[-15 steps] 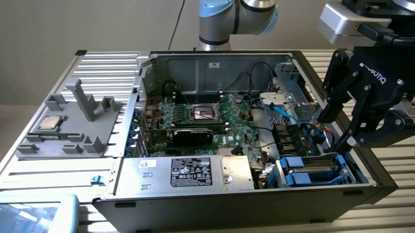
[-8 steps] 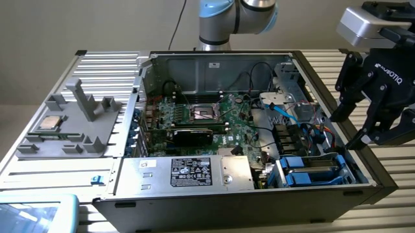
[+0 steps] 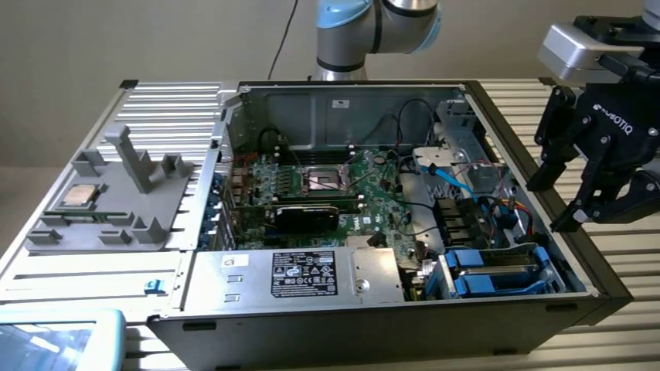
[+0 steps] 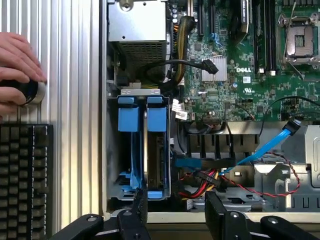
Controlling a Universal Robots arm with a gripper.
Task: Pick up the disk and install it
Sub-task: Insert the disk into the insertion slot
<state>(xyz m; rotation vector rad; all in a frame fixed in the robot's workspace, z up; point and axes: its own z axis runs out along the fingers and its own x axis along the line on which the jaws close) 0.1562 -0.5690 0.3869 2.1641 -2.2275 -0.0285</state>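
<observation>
On the exterior view's left, a grey tray [image 3: 119, 205] holds a processor chip [image 3: 80, 195]. In the open computer case [image 3: 361, 325], the disk [image 3: 493, 280] sits in the corner drive bay. Right of it hangs the gripper [image 3: 559, 205], jaws apart and empty.

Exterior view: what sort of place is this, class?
Probably a robotics lab bench: an open black desktop computer case with a green motherboard lies on a ribbed metal table, near a grey-and-blue robot arm.
</observation>
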